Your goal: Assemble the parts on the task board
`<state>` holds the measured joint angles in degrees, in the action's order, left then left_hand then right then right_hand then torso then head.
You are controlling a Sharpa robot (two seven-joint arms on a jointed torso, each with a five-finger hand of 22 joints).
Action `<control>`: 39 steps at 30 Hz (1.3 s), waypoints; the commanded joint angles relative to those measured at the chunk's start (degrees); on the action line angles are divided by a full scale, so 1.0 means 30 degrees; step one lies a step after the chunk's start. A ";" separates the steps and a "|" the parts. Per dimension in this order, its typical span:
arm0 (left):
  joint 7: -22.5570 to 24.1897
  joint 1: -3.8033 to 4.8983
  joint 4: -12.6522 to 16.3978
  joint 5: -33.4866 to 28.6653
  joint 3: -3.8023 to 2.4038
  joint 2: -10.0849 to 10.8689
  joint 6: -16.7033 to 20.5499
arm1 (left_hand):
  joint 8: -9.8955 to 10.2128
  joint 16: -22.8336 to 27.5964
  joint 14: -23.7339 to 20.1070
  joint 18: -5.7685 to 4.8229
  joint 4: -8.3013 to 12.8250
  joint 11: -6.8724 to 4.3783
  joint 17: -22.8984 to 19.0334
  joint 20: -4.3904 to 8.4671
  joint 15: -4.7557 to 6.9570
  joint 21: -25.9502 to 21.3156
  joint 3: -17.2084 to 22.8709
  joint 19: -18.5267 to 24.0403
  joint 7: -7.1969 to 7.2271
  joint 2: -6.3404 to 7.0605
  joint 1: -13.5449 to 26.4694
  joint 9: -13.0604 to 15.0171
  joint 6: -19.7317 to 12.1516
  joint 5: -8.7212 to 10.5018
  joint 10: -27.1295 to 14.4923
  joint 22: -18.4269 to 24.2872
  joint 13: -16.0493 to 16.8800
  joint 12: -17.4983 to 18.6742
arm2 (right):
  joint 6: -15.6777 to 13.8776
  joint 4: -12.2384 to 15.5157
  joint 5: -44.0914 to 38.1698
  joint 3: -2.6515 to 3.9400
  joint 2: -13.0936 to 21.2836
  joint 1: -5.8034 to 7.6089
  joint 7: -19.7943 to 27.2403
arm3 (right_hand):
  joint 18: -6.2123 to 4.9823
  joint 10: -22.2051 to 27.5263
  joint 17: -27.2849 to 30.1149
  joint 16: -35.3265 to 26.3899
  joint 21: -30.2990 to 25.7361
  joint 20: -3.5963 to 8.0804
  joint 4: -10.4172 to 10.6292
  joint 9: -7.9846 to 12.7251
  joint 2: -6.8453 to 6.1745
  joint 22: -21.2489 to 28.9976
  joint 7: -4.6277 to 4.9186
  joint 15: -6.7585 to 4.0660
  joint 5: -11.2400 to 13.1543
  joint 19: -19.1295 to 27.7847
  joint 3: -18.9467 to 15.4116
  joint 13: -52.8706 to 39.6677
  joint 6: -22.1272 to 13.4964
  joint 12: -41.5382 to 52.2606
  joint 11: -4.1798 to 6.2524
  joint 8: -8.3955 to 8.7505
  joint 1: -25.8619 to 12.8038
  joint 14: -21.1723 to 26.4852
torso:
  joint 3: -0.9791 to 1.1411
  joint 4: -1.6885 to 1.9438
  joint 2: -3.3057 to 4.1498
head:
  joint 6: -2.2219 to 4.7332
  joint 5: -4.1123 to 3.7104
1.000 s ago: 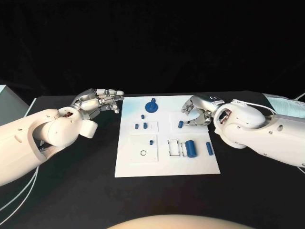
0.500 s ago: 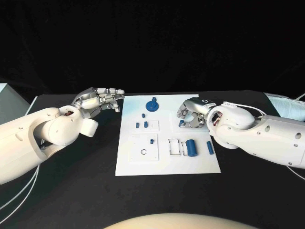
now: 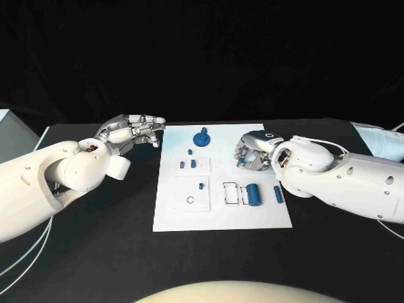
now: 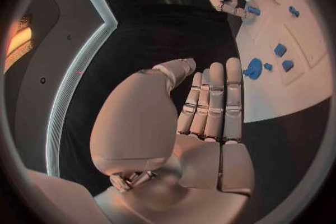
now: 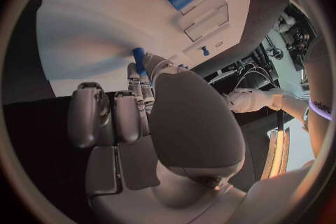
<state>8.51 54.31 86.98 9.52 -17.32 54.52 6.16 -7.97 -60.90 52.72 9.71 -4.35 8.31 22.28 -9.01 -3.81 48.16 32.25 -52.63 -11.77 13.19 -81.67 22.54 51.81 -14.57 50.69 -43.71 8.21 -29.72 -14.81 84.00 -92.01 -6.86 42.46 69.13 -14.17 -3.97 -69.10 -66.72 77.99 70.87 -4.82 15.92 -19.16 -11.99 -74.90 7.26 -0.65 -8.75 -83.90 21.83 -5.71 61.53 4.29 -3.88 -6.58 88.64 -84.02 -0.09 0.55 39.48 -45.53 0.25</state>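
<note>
**Right hand pinches a blue peg on the board**

The flat white rectangular task board lies between the two hands. The silver right hand is over its right part, fingertips closed on a small blue cylindrical peg; the grip itself is partly hidden, so it seems a pinch. Just below that hand lie one large blue cylinder and one slim blue bar. About six more small blue pieces sit leftward. The silver left hand hovers beside the board's left edge, fingers pressed together, holding nothing.
</note>
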 commanded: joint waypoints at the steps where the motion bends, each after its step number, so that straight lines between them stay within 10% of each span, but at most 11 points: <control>1: 0.0045 0.0005 0.0048 -0.0048 -0.0015 -0.0020 -0.0267 | 0.0122 0.0096 0.0049 0.0290 -0.0063 -0.0017 -0.0020 0.0014 -0.0043 -0.0086 -0.0092 -0.0103 -0.0064 -0.0052 -0.0090 -0.0032 -0.0105 -0.0117 -0.0087 0.0032 -0.0025 0.0004 | 0.0625 0.0025 -0.0495 -0.0033 -0.0015 -0.0058 0.0010 | 0.0053 -0.0173 0.0039 0.0089 0.0057 0.0165 -0.0007 -0.0027 -0.0263 -0.0951 0.0000 -0.0143 0.0097 -0.0890 0.0197 0.0020 0.0217 -0.0070 0.0014 -0.0076 -0.0013 -0.0532 | 0.0006 -0.0005 0.0001 | -0.0005 0.0007; 18: -0.0025 0.0004 0.0025 -0.0047 -0.0015 -0.0039 -0.0279 | 0.0126 0.0109 0.0046 0.0285 -0.0189 -0.0008 -0.0016 -0.0006 -0.0063 -0.0144 -0.0115 -0.0094 -0.0070 -0.0100 0.0026 -0.0044 -0.0109 -0.0120 -0.0110 0.0074 -0.0042 -0.0001 | -0.2270 0.0770 -0.0786 -0.0046 0.0315 -0.0150 0.0126 | 0.0157 -0.2128 -0.0470 0.0437 0.0624 0.0543 -0.2907 -0.0767 0.0193 -0.1427 -0.0238 -0.0541 0.1544 -0.1017 0.4305 -0.0740 0.1373 0.0277 0.0494 -0.1066 -0.0208 -0.0651 | -0.0011 0.0014 -0.0019 | -0.0029 0.0070; 39: -0.0010 -0.0010 -0.0043 -0.0056 -0.0013 -0.0143 -0.0262 | 0.0127 0.0111 0.0046 0.0285 -0.0223 -0.0006 -0.0014 -0.0012 -0.0067 -0.0163 -0.0120 -0.0091 -0.0070 -0.0113 0.0055 -0.0048 -0.0111 -0.0121 -0.0116 0.0088 -0.0046 -0.0004 | -0.2991 0.4514 -0.1004 0.0231 0.0774 0.0277 -0.0168 | 0.0183 -0.2229 -0.0532 0.0498 0.0752 0.0567 -0.3698 -0.1007 0.0068 -0.1549 -0.0241 -0.0556 0.1422 -0.1044 0.4949 -0.1028 0.1392 0.0192 0.0505 -0.1241 -0.0960 -0.0672 | -0.0017 -0.0007 0.0006 | -0.0015 0.0508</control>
<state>8.15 54.28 86.72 9.52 -17.32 54.24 6.15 -7.97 -60.90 52.72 9.71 -4.67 8.30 22.28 -9.01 -3.81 47.93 31.93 -52.63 -11.77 13.19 -81.67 22.50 51.81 -14.57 50.69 -43.50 8.17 -29.72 -23.57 96.90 -94.08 -6.07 45.14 70.17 -14.58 -3.97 -71.83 -68.35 79.33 73.04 -3.69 6.14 -22.09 -11.86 -74.93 6.44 -1.86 -4.32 -84.01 35.20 -5.43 65.41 3.73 -5.22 -10.08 86.45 -84.03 -0.16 0.56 39.42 -45.42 1.54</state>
